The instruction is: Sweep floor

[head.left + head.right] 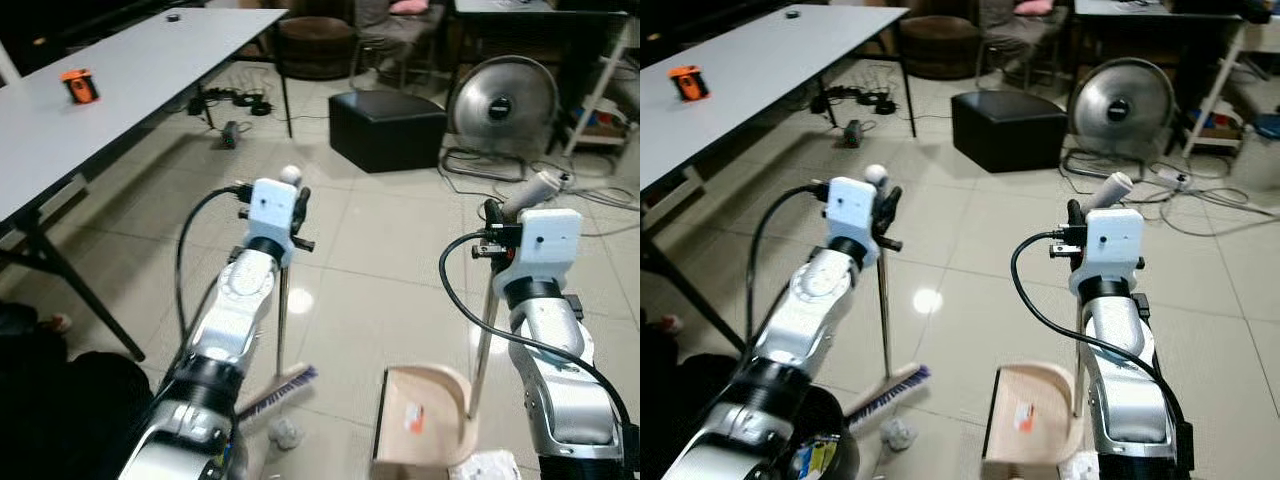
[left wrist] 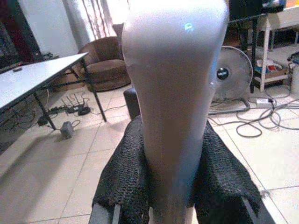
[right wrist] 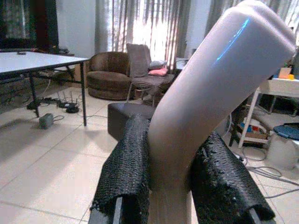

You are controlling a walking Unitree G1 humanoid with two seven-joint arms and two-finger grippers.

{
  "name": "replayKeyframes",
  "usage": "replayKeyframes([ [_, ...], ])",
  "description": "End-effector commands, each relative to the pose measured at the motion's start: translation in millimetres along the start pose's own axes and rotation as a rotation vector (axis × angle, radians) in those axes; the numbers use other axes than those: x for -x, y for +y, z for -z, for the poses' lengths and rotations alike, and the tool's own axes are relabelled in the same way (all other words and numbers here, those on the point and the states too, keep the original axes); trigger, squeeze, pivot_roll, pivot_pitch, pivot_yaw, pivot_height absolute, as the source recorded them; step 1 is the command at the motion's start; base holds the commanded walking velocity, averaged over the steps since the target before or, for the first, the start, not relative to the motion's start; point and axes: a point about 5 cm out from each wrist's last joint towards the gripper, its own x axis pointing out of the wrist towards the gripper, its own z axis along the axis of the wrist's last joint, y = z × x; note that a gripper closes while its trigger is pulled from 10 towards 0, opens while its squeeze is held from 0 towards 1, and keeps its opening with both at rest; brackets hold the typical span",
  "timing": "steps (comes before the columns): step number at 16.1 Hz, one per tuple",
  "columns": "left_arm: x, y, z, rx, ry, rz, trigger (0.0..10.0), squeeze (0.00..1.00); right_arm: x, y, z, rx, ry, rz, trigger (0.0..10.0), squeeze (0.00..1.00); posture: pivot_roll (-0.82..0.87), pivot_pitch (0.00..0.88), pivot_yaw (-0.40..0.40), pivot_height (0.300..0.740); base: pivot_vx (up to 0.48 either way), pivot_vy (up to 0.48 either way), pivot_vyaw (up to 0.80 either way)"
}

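Broom (image 1: pixel 884 330) stands upright in your left gripper (image 2: pixel 161 186), clenched on its handle, bristles by a crumpled scrap (image 1: pixel 897 432), so next sweep it toward the dustpan (image 1: pixel 1033 420) your right gripper (image 3: pixel 173 186) grips.

Broom (image 1: pixel 884 318) bristles: partly hidden behind the left arm.
Dustpan (image 1: pixel 420 415): cut off by the picture's lower edge.
Crumpled scrap (image 1: pixel 897 432) by the bristles: too small to identify.
Orange thing (image 1: pixel 79 86) on the bench (image 1: pixel 120 95): too small to identify.
Covered chair (image 1: pixel 400 20): cut off at the top edge.
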Motion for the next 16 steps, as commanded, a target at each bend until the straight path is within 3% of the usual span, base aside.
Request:
replayKeyframes([
  [1,-4.9,0.2,-5,-0.017,-0.023,-0.021,10.0,0.00,-5.1,-0.2,-6,-0.001,-0.047,-0.002,10.0,0.00,-0.09,0.078,0.087,0.740,0.000,0.000,0.00],
  [5,-12.5,3.4,8,0.021,0.002,-0.187,10.0,0.00,-14.1,11.0,2,0.015,-0.072,-0.047,10.0,0.00,-0.06,0.172,0.086,0.740,0.000,0.000,0.00],
  [6,-11.5,5.7,12,0.055,0.012,-0.224,10.0,0.00,-14.4,15.3,4,0.019,-0.082,-0.063,10.0,0.00,-0.05,0.228,0.113,0.740,0.000,0.000,0.00],
  [8,-12.3,10.1,15,0.107,0.014,-0.294,10.0,0.00,-17.6,22.2,-1,0.069,-0.130,-0.115,10.0,0.00,-0.05,0.252,0.117,0.740,0.000,0.000,0.00],
  [9,-13.7,11.0,11,0.133,-0.015,-0.298,10.0,0.00,-19.1,24.2,-7,0.078,-0.166,-0.127,10.0,0.00,-0.05,0.272,0.117,0.740,0.000,0.000,0.00],
  [14,-15.0,17.8,-4,0.112,-0.154,-0.396,10.0,0.00,-11.8,29.8,-7,0.034,-0.224,-0.173,10.0,0.00,0.00,0.337,0.139,0.740,0.000,0.000,0.00],
  [16,-21.2,21.0,-26,0.176,-0.236,-0.383,10.0,0.00,-10.4,33.2,-8,0.011,-0.225,-0.205,10.0,0.00,0.00,0.348,0.145,0.740,0.000,0.000,0.00],
])
